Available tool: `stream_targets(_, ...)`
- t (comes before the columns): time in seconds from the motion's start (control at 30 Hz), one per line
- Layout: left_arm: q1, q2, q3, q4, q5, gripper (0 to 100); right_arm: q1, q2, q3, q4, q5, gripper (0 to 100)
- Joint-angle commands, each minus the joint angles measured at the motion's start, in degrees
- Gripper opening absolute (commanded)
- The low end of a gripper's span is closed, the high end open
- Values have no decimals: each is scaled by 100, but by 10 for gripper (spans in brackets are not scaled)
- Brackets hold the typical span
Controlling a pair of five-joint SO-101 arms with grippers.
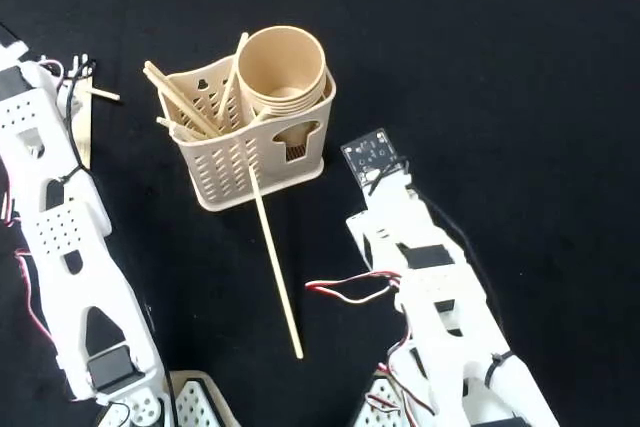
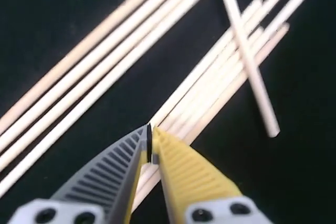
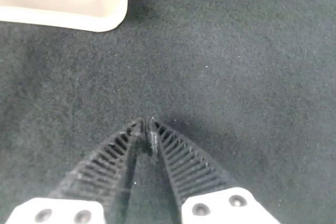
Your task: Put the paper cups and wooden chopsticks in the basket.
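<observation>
Wooden chopsticks (image 2: 226,72), loose lot: two bundles lying side by side on the black cloth (image 1: 500,97), one stick (image 2: 247,61) crossed over the nearer bundle. One more chopstick (image 1: 275,267) leans with its lower end on the cloth and its upper end against the front of the basket (image 1: 215,197). Paper cups (image 1: 283,67) sit stacked in the basket, with several sticks beside them.

Left gripper (image 2: 150,145): jaws closed tip to tip, low over the nearer bundle; cannot tell if a stick is pinched. Right gripper (image 3: 146,129): jaws together, nothing held, above bare cloth near the basket corner (image 3: 79,3).

Handling, judged: sticks are light, stiff, thin, and likely to roll. Take one near mid-length for balance. The crossed stick looks easiest to single out.
</observation>
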Motion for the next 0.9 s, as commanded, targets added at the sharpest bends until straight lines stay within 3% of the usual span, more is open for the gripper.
stream_targets(0.0, 40, -440, -277, 457, -949, 85, -70, -171, -57, -123, 44, 14)
stream_targets(0.1, 57, -378, -198, 615, -1442, 162, -70, -171, -57, -123, 44, 14)
stream_targets(0.53, -233, -369, 1033, 501, -2857, 145, -62, -171, -48, -123, 44, 14)
stream_targets(0.73, -418, -369, 1182, 501, -3297, 28, -62, -171, -48, -123, 44, 14)
stream_targets(0.87, -374, -440, 1174, 607, -3323, 30, -62, -171, -48, -123, 44, 14)
